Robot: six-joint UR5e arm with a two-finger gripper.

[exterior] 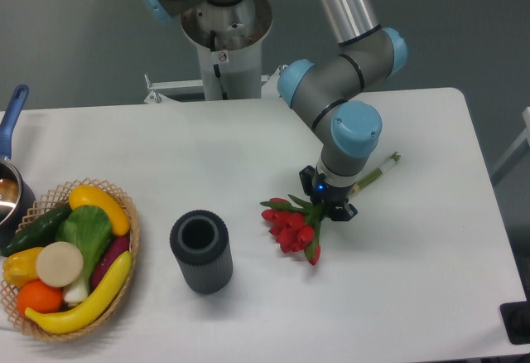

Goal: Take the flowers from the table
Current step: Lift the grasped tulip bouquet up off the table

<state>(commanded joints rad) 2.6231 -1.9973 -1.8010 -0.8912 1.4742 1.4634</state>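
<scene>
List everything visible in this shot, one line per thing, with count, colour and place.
flowers: one bunch, red buds with green stems, right of table centre, in the gripper
table: one, white, fills the lower view
cup: one, dark grey ribbed, upright left of the flowers
basket: one, tan wicker, left edge of table
produce in the basket: yellow banana, yellow pepper, orange, green leafy vegetable, dark cucumber, purple eggplant
pot: one, blue handle, far left, partly cut off
gripper: one, black, closed around the flower stems
arm: one, grey with blue caps
</scene>
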